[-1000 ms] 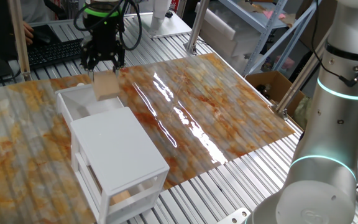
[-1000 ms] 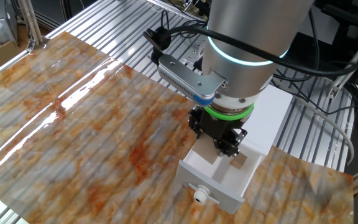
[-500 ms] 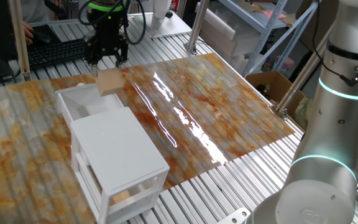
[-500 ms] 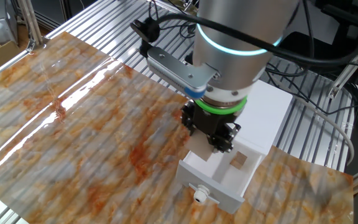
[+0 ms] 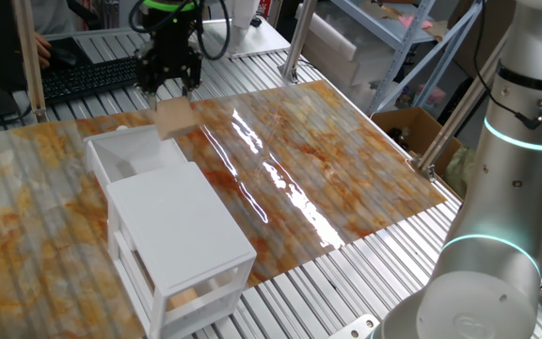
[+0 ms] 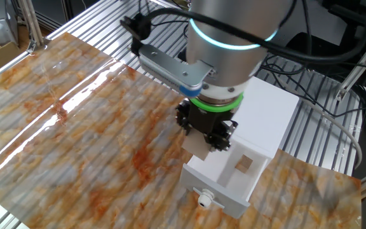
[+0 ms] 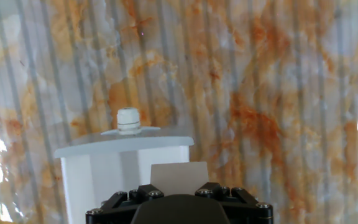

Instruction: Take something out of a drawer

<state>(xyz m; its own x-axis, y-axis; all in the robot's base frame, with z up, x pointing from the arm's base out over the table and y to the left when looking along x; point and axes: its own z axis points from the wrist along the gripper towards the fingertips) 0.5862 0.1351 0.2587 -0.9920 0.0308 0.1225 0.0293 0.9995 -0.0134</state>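
Marbled tabletop (image 5: 346, 160) below wooden block (image 5: 174, 118) between jaws.

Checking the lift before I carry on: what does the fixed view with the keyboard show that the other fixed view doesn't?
Only that view: a tan lump low in the cabinet. Only the other: a tan piece lying in the drawer. Both: gripper holding the block outside the drawer, open drawer, white cabinet.
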